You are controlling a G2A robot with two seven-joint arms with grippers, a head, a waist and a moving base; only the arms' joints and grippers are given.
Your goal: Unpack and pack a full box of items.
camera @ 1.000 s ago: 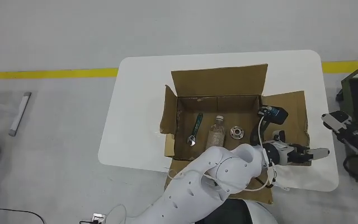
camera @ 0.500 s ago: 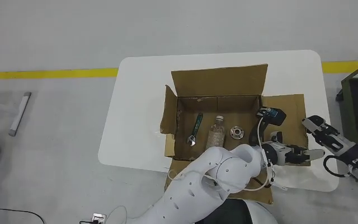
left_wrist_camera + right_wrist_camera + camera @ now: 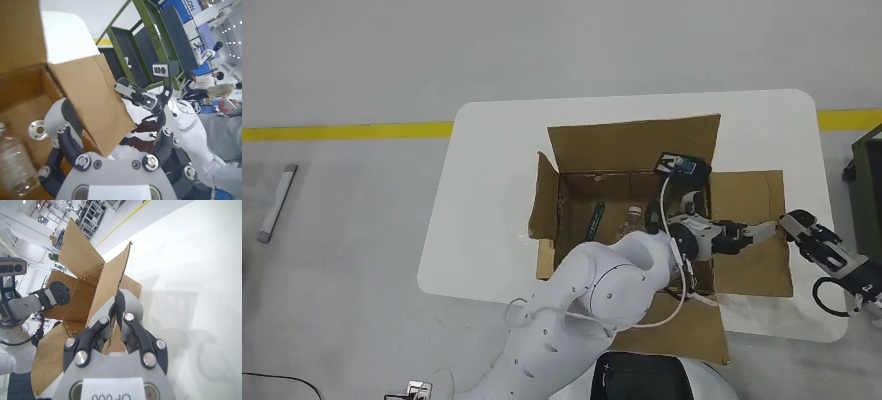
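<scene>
Cardboard box (image 3: 632,145) is sitting open on the white table (image 3: 492,200), its flaps folded outward, as you are working through the unpack-and-pack job. A green-handled wrench (image 3: 595,218), a clear bottle (image 3: 15,161) and a round metal fitting (image 3: 37,129) are lying side by side on the box floor. By the look of it, you are either facing the whole unpacking or finishing the packing with only the closing left, and the pictures are not settling which. Your right gripper (image 3: 118,302) is pinching the outer edge of the box's right-hand flap (image 3: 752,270), fingers pressed together on the cardboard. Your left gripper (image 3: 113,111) is hanging at the hinge end of that same flap with its fingers spread wide. One finger is at the box's right side, and whether it is touching the flap is not clear; the other is in the air over the flap near its outer edge.
</scene>
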